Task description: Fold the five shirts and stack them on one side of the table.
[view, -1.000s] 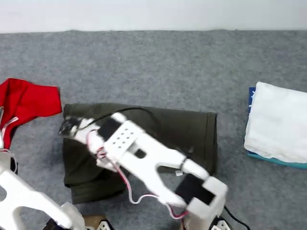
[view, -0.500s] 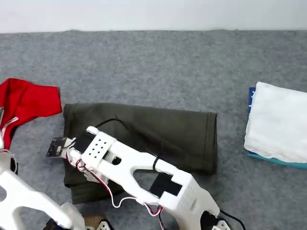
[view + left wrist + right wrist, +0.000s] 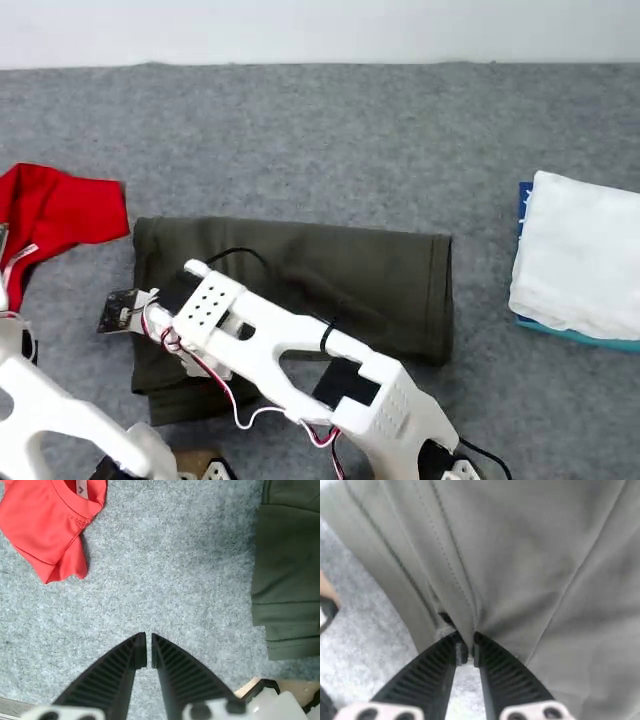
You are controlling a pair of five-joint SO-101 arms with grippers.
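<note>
**Olive shirt pinched at its hem, mid-desk**

The olive shirt [image 3: 340, 280] lies spread in a long band across the middle of the grey desk [image 3: 320, 130], its near left part covered by the right arm [image 3: 300, 350]. The right tool [image 3: 466, 650] is closed narrow on the shirt's hem; how much cloth sits between the tips is hard to make out. The left tool [image 3: 148, 650] hangs closed and empty over bare desk, between the olive shirt and a red shirt [image 3: 60, 215] cut off at the left edge. A folded white shirt [image 3: 580, 255], cut off at the right, hides most of the blue and teal layers beneath.
</note>
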